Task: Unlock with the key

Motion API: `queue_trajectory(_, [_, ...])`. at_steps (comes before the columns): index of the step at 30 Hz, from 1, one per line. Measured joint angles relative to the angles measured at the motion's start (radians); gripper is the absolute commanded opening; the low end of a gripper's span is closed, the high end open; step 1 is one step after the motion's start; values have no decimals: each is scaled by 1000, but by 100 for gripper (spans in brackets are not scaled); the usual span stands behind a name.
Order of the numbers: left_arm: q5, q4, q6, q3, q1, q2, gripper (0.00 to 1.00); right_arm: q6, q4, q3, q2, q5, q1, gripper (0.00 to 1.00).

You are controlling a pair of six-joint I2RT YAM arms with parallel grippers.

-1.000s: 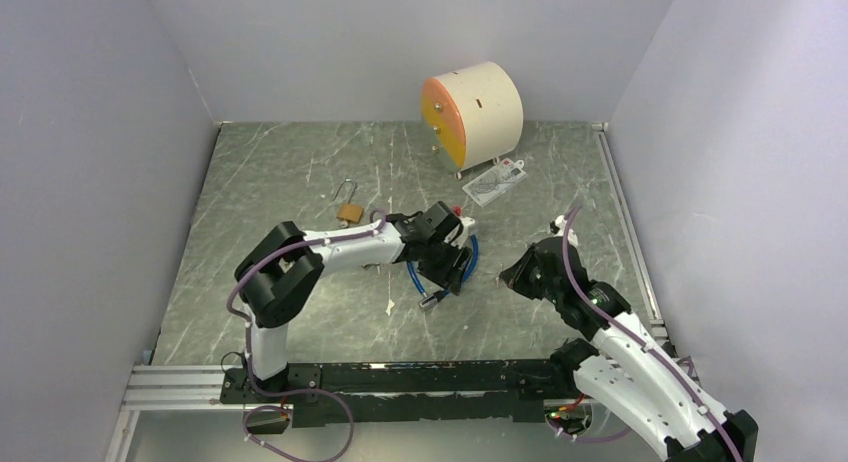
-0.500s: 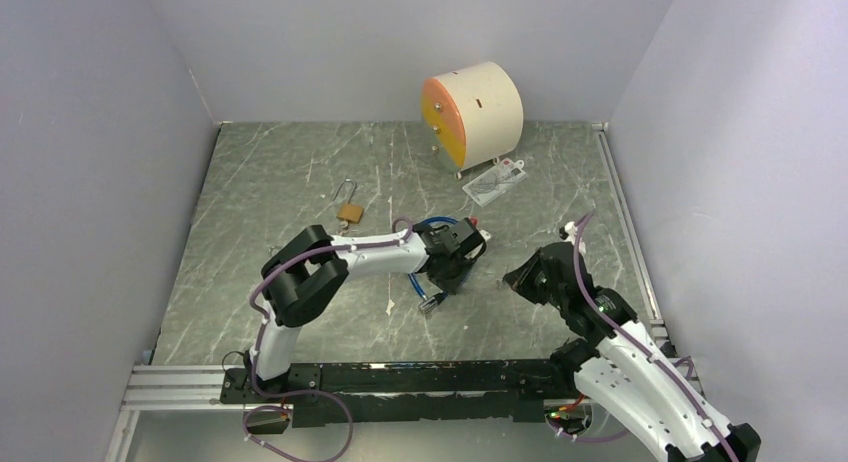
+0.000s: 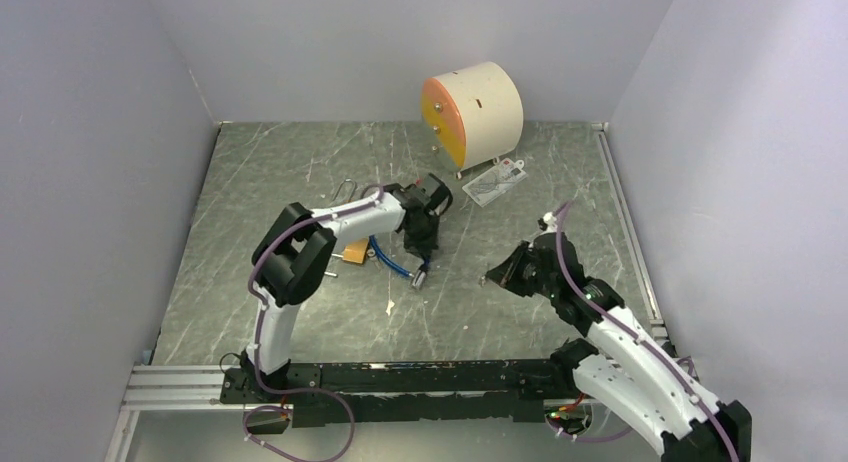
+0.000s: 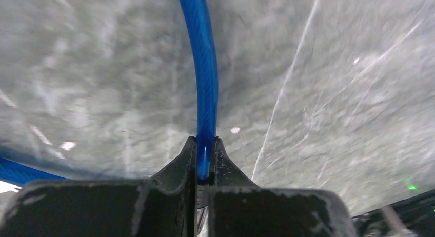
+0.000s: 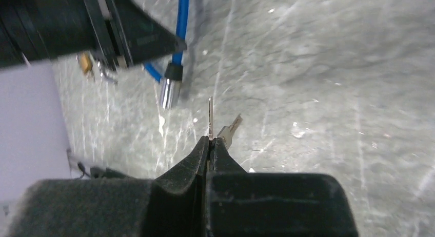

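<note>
Against the blue cable point(image 4: 205, 93), left gripper point(image 4: 205, 168) clamped on it, brass padlock point(image 3: 353, 252) just beside, right gripper point(image 5: 209, 144) pinching the key point(image 5: 210, 116) near its metal tip point(image 5: 167, 91), drum point(image 3: 480, 107) and card point(image 3: 494, 182) beyond

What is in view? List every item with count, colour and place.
cable: one, blue with metal end, mid table
padlock: one, brass, just left of the cable
key: one, silver, pinched in right hand
second key: one, silver, beside the first
drum: one, cream with orange face, table's back
card: one, white, before the drum
table: one, grey marbled
left hand: one, black, shut on cable
right hand: one, black, shut on key
</note>
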Motion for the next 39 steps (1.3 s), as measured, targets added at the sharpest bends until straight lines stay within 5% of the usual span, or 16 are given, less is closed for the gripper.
queue_trajectory(8, [92,5,-193,89,127,-27,3,-95,200,3,342,-325,2,0])
queue_trajectory(13, [170,50,-339,89,183,-48,3,-135,272,27,391,-404,20,0])
queue_trajectory(22, [310,196,-565,-67,248,-122,2,-133,403,83,486,-383,80,0])
queue_trajectory(39, [369,304,-713,-143,253,-162,2,-130,432,104,474,-266,111,0])
